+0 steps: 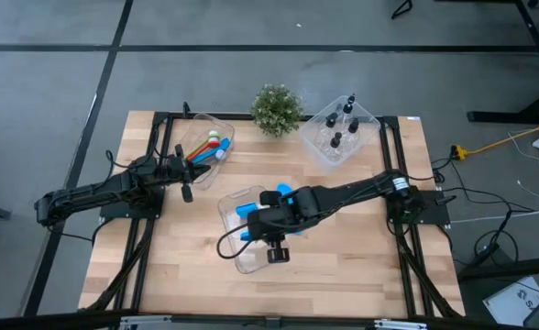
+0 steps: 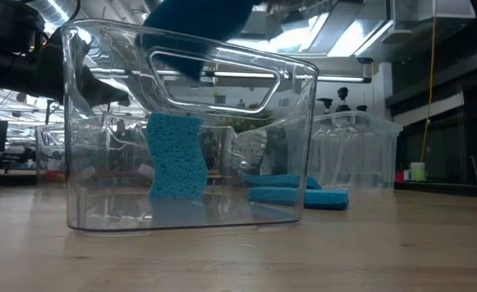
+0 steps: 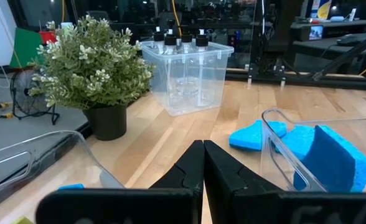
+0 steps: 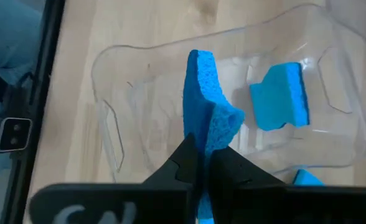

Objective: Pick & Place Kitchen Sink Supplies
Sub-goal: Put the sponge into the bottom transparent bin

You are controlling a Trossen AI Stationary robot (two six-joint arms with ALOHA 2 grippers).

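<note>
High view: my right jaws (image 1: 268, 223) hang over the clear bin (image 1: 244, 240) at mid-worktop, clenched on a blue sponge piece (image 1: 247, 212). My left jaws (image 1: 185, 170) wait, pressed shut with nothing between them, just beside the bin of brushes (image 1: 206, 148). Well beyond both sit the potted plant (image 1: 276, 108) and the bin of black-capped bottles (image 1: 340, 129).

Low view: one sponge piece stands on edge inside the near bin (image 2: 84, 195), under my right jaws' load (image 2: 196, 23) at the rim. Two more pieces (image 2: 297, 191) lie flat on the worktop (image 2: 238, 259) behind the bin.

Left wrist view: my closed left jaws (image 3: 203, 167) point toward the plant (image 3: 93, 65) and bottles (image 3: 184, 42); sponge pieces (image 3: 255, 135) lie ahead and to one side.

Right wrist view: my right jaws (image 4: 200, 163) pinch the sponge (image 4: 203, 118) upright above the bin's opening; another piece (image 4: 281, 96) rests on the bin floor beyond them.
</note>
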